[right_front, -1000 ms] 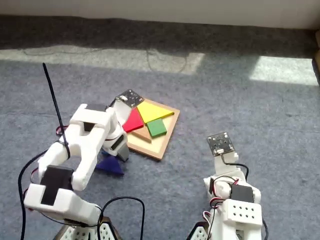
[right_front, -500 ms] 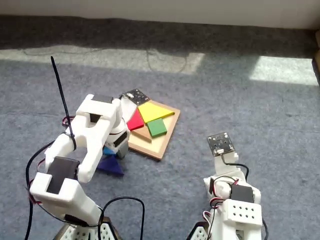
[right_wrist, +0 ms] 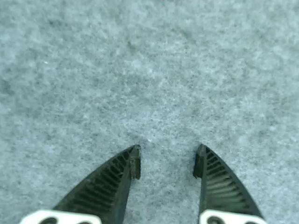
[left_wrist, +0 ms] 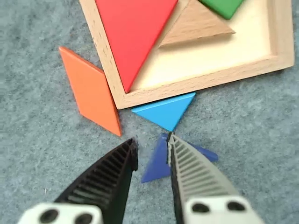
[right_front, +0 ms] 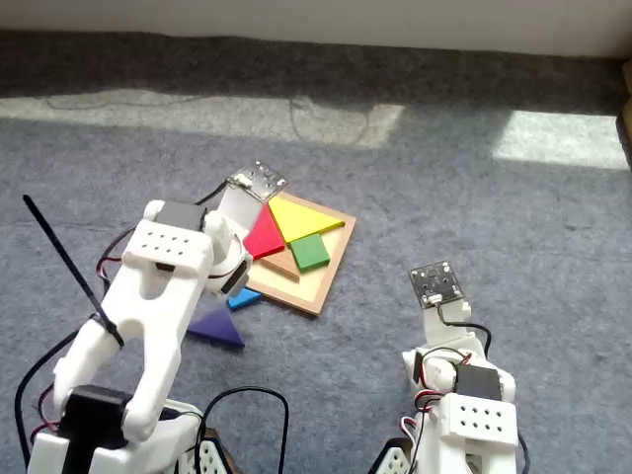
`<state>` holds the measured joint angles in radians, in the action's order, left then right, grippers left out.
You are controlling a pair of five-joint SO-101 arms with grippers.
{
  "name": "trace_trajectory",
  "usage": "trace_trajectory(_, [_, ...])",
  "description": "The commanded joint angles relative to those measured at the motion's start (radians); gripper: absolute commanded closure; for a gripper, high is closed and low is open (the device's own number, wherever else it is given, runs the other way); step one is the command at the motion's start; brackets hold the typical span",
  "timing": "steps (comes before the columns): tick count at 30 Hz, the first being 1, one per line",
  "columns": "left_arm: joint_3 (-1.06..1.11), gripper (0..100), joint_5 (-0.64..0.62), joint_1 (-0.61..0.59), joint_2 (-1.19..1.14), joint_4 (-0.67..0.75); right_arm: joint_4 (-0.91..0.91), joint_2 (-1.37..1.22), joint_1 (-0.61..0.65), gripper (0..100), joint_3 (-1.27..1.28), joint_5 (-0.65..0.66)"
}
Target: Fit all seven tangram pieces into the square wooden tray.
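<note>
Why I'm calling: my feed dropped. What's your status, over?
Left gripper open, empty, at dark blue triangle. Right gripper open, empty, over carpet. Tray holds red, yellow, green, wood pieces. Orange parallelogram, light blue triangle outside, by rim.

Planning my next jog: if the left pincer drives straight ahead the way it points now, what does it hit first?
Probably the small light blue triangle, lying just past the tips of the left pincer, then the rim of the square wooden tray; height is unclear.
</note>
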<state>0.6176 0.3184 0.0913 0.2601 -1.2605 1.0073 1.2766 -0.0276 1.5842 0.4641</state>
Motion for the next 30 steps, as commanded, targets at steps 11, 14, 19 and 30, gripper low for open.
trace_trajectory(11, [0.117, 72, -0.014, 0.008, 0.041, 0.114, -0.012, 0.002, -0.021, 81.4, 0.016, 0.000])
trace_trajectory(14, [0.168, 73, -0.020, 0.012, 0.039, 0.209, -0.012, 0.002, -0.021, 81.4, 0.018, 0.000])
trace_trajectory(19, [0.154, 73, -0.077, 0.012, -0.039, 0.245, -0.012, 0.002, -0.021, 81.4, 0.018, 0.000])
trace_trajectory(30, [-0.148, 73, -0.107, 0.012, -0.381, 0.155, -0.012, 0.002, -0.021, 81.4, 0.019, 0.000])
